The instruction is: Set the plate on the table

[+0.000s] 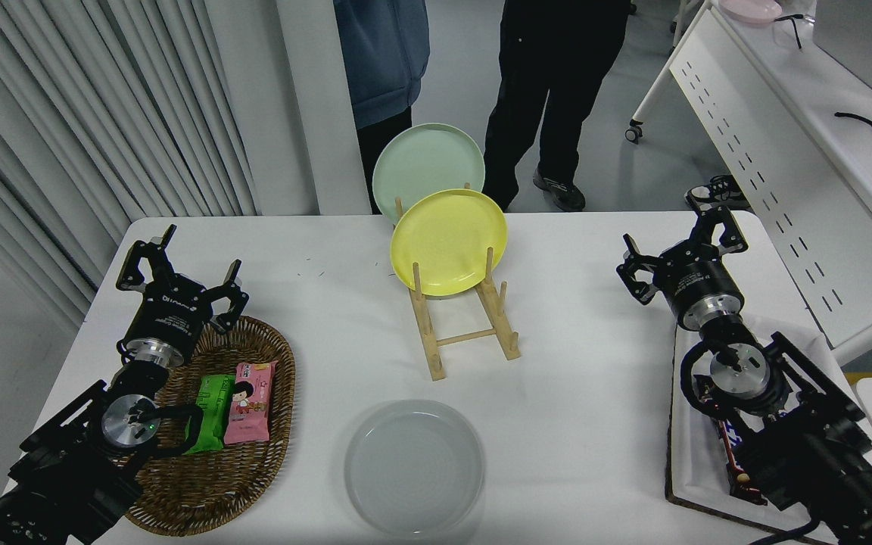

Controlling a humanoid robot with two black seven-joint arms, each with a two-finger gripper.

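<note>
The light-grey plate (413,465) lies flat on the white table (587,318) near the front edge, in the middle. My right gripper (680,242) is open and empty at the table's right side, far from the plate, above the white tray. My left gripper (179,269) is open and empty, parked at the lower left over the wicker basket's far end.
A wooden rack (462,322) holds a yellow plate (447,241) and a mint green plate (427,163). A wicker basket (216,446) holds snack packs. A white tray (697,454) with chocolate bars sits under my right arm. Two people stand at the far side.
</note>
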